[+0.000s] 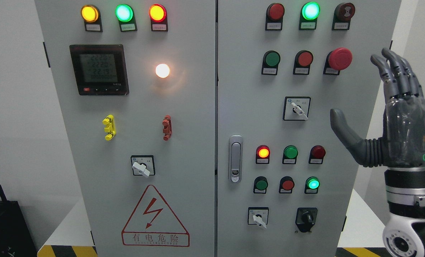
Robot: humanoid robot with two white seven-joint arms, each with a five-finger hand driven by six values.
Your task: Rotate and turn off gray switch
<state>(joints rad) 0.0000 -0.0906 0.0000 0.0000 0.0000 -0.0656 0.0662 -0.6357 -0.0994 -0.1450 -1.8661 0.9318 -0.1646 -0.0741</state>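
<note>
Right hand [394, 117] is hanging out upright just off the cabinet's [362, 89] right edge, fingers spread wide, thumb sticking out toward the panel, gripping nothing. The gray switch [296, 109] is sitting mid-panel on the cabinet's right door, left of the thumb, its white lever pointing down-right, untouched.

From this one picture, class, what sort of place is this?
Probably an industrial or electrical training room: a grey control cabinet carries indicator lamps, a rotary switch, a digital meter and a high-voltage warning triangle.
</note>
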